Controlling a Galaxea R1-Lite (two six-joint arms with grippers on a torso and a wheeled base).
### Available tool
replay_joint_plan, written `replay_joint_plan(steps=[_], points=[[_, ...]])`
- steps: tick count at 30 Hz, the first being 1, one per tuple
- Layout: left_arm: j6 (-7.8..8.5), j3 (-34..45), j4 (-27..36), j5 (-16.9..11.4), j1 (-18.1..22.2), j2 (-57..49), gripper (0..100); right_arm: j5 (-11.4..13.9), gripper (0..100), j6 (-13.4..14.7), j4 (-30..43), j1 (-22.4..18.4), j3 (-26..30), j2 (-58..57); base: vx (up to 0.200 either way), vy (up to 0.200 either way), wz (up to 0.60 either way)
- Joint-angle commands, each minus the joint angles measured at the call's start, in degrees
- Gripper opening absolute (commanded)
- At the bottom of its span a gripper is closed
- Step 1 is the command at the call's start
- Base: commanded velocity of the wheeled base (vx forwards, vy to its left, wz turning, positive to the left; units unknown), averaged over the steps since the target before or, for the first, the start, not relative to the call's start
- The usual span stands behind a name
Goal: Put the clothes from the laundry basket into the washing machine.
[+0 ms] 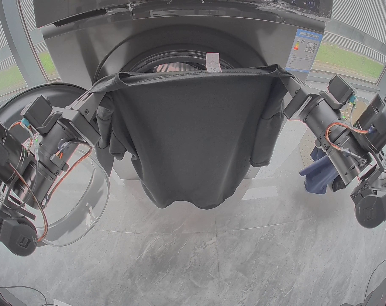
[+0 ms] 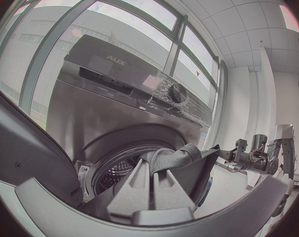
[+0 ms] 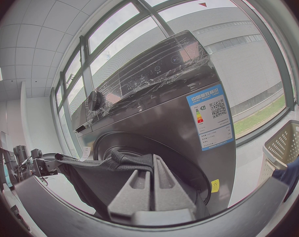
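A dark grey T-shirt (image 1: 188, 137) hangs stretched between both grippers, right in front of the round opening (image 1: 180, 62) of the washing machine (image 1: 193, 18). My left gripper (image 1: 100, 89) is shut on the shirt's left shoulder (image 2: 169, 157), and my right gripper (image 1: 286, 81) is shut on the right shoulder (image 3: 129, 162). The shirt's top edge runs level across the opening, with a white label (image 1: 213, 61) standing up at the collar. The drum (image 2: 118, 171) shows behind the cloth. The laundry basket (image 3: 282, 150) stands to the machine's right, with blue clothes (image 1: 320, 173) hanging over its edge.
The machine's glass door (image 1: 70, 200) stands swung open at the left, under my left arm. Grey tiled floor (image 1: 227, 256) spreads in front of the machine. Windows (image 1: 363, 35) lie behind and beside it.
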Motion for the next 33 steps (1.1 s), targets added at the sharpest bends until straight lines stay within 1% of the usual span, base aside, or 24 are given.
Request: replay_joint_plan(steps=[1, 11, 14, 15, 16, 17, 19, 21, 23, 27, 29, 30, 33], points=[[0.08, -1.02, 0.91, -0.01, -0.4, 0.08, 0, 0.01, 0, -0.01, -0.03, 0.07, 0.0, -0.28, 0.0, 0.0, 0.0], [0.08, -2.86, 2.32, -0.01, -2.34, 0.69, 0, -0.08, 0, 0.08, -0.12, 0.07, 0.18, -0.28, 0.0, 0.0, 0.0], [0.25, -3.04, 3.28, -0.19, -5.06, 0.78, 0, 0.01, 0, 0.08, -0.21, 0.24, 1.23, -0.02, 0.0, 0.0, 0.0], [0.25, -3.04, 3.28, -0.19, -5.06, 0.78, 0, 0.01, 0, 0.08, -0.21, 0.24, 1.23, -0.02, 0.0, 0.0, 0.0], [0.69, -3.48, 4.69, -0.19, -8.05, 0.96, 0, 0.1, 0, 0.34, -0.38, 2.0, 2.47, 0.33, 0.0, 0.0, 0.0], [0.95, -3.66, 5.13, -0.19, -9.46, 1.31, 0, 0.19, 0, 0.43, -0.73, 2.88, 3.17, 0.77, 0.0, 0.0, 0.0], [1.04, -3.83, 4.95, -0.28, -11.39, 2.89, 0, 0.45, 0, 1.75, -1.26, 3.58, 4.66, 2.71, 0.0, 0.0, 0.0], [1.04, -4.18, 4.95, -0.63, -11.57, 3.68, 0, 0.54, 0, 2.54, -1.44, 3.76, 5.1, 4.11, 0.0, 0.0, 0.0], [0.95, -6.29, 4.95, -0.72, -11.57, 5.09, 0, 0.71, 0, 3.42, -2.58, 4.55, 5.19, 7.19, 0.0, 0.0, 0.0], [0.95, -7.79, 4.42, -0.63, -11.3, 6.93, 0, 0.89, 0, 3.42, -4.95, 6.39, 4.05, 12.64, 0.0, 0.0, 0.0], [0.95, -7.87, 4.34, -0.63, -11.21, 6.93, 0, 0.89, 0, 3.42, -5.22, 8.24, 3.7, 15.1, 0.0, 0.0, 0.0], [0.95, -7.87, 4.42, -0.63, -11.39, 6.84, 0, 0.98, 100, 3.42, -5.13, 9.21, 3.78, 16.42, 0.0, 0.0, 0.0], [0.95, -7.87, 4.34, -0.28, -11.57, 6.76, 0, 1.68, 100, 3.15, -5.22, 10.88, 3.87, 19.85, 0.0, 0.0, 0.0]])
